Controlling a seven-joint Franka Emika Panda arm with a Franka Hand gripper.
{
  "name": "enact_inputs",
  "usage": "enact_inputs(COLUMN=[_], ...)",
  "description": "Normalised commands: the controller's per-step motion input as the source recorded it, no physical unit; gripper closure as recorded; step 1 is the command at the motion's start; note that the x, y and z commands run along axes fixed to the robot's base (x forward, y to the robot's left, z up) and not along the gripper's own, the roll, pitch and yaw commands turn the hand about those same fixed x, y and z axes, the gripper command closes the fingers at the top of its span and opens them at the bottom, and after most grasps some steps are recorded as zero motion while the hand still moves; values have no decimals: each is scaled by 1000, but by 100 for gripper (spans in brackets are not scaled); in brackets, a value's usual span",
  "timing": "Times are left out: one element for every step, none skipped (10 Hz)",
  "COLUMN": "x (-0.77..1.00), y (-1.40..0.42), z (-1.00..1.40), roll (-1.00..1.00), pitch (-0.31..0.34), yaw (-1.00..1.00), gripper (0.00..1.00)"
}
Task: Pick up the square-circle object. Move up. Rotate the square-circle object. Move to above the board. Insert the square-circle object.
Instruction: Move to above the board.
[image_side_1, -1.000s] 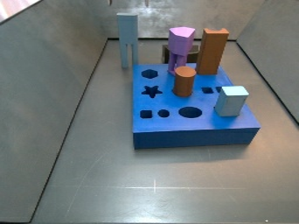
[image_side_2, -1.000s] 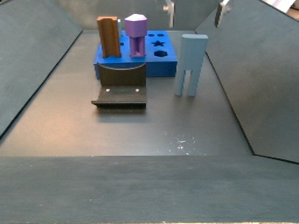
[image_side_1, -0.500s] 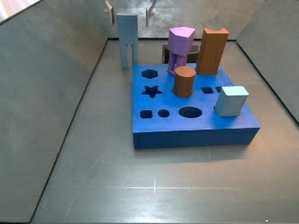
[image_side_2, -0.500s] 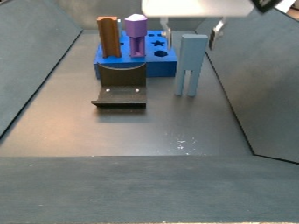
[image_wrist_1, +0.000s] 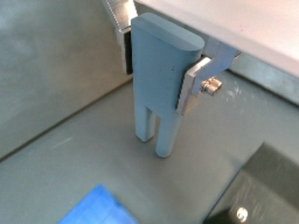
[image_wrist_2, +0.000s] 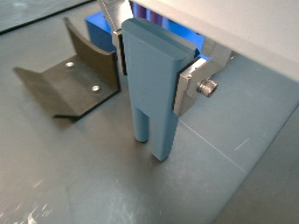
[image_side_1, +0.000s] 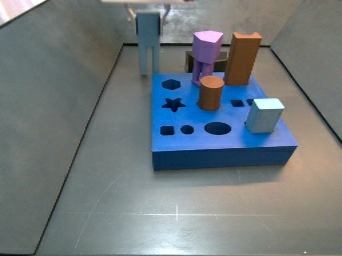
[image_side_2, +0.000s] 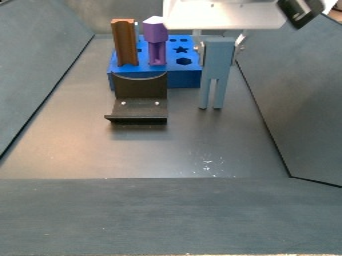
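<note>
Now lowered over the square-circle object (image_wrist_2: 149, 87), beside the board (image_side_2: 190, 62): gripper (image_wrist_2: 152, 74) closing, silver fingers (image_wrist_2: 191, 85) clamping its top. Ready for lifting.

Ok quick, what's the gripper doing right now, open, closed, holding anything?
Gripper: its silver fingers stand on both sides of the top of the tall grey-blue square-circle object, which stands on the floor; they are clamping it.
</note>
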Motion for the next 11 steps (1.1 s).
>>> enact_inputs(x=[-122, -109, -103, -95, -87, -72, -57, -26, -11, -7, -1], y=[155, 129, 120, 112, 105, 92, 78, 53, 37, 27, 13], z=[1000, 1000, 1000, 1000, 1000, 1000, 1000, 800, 626, 504, 272], roll=[294, 276, 226, 168, 131, 123, 113, 99, 92, 89, 84], pitch=[103, 74, 59, 46, 42, 47, 56, 66, 74, 76, 76], yaw=[252, 151, 105, 74, 54, 40, 37, 36, 33, 29, 22], gripper=[100, 100, 100, 100, 100, 100, 100, 100, 100, 100, 100])
